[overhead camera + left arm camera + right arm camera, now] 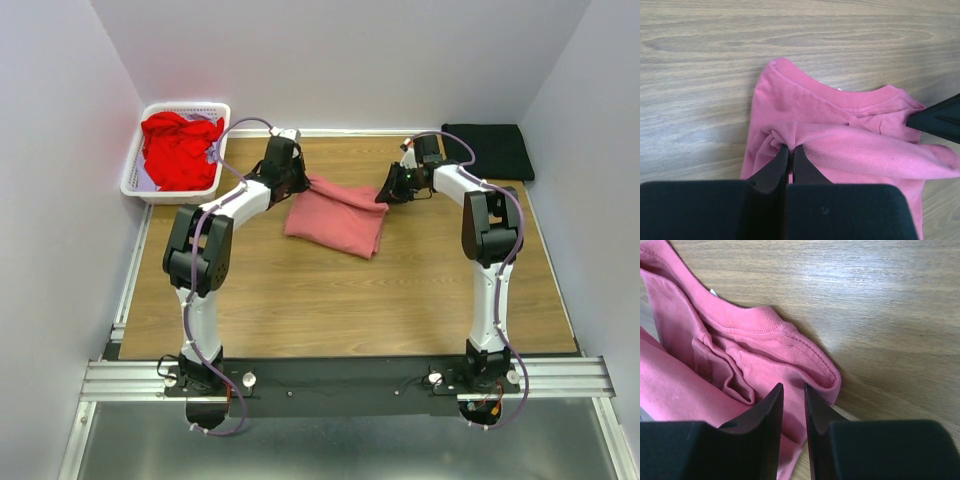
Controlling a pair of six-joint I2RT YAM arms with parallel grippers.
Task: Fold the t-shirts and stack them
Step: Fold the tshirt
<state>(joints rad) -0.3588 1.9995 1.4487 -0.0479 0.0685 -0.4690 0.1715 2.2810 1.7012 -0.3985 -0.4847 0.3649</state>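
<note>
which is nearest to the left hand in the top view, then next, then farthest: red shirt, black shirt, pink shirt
1. pink shirt: mid-table, pinched in the left hand.
2. red shirt: heaped in the basket, far left corner.
3. black shirt: far right corner, across the table.

A wood-grain table [350,300] fills the middle of a small booth, closed in by plain pale walls [340,60] at the back and on both sides. Silver metal rails [130,378] run along the table's near edge and left side. In front lies a dull grey metal sheet [330,452]. The light is soft and even.
</note>
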